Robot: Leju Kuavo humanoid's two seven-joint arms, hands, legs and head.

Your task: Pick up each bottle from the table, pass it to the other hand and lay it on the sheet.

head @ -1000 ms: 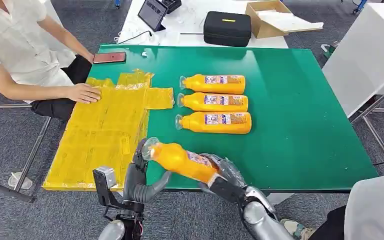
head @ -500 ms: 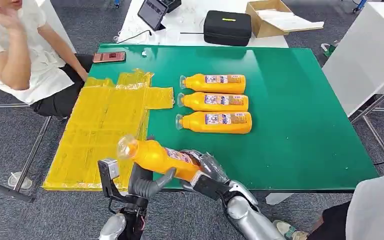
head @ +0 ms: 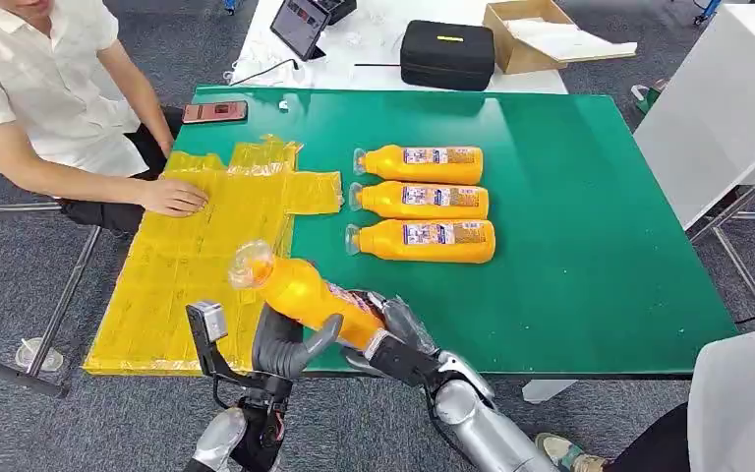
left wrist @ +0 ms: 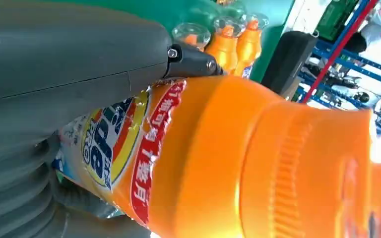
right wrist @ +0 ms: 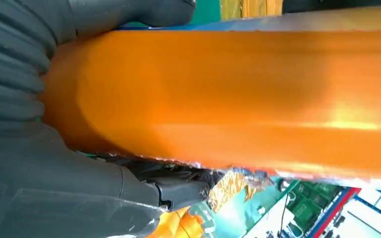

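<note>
An orange bottle [head: 305,293] with a clear cap hangs tilted over the table's near edge, cap toward the yellow sheet [head: 206,246]. My right hand [head: 396,337] grips its base end. My left hand [head: 288,346] reaches up from below, its thumb wrapped against the bottle's middle. The left wrist view has the labelled bottle [left wrist: 258,163] pressed against my left hand [left wrist: 54,64]. In the right wrist view the bottle [right wrist: 238,94] lies across my right hand [right wrist: 30,163]. Three more orange bottles [head: 423,202] lie side by side on the green table [head: 590,226].
A person sits at the far left with a hand [head: 172,197] resting on the sheet. A phone [head: 215,112] lies at the table's back left. Behind are a black case [head: 446,55], a cardboard box [head: 531,34] and a tablet [head: 300,25].
The held bottle has moved left toward the sheet and my left hand has closed in under it. The person's hand lifted off the sheet and has come back onto it.
</note>
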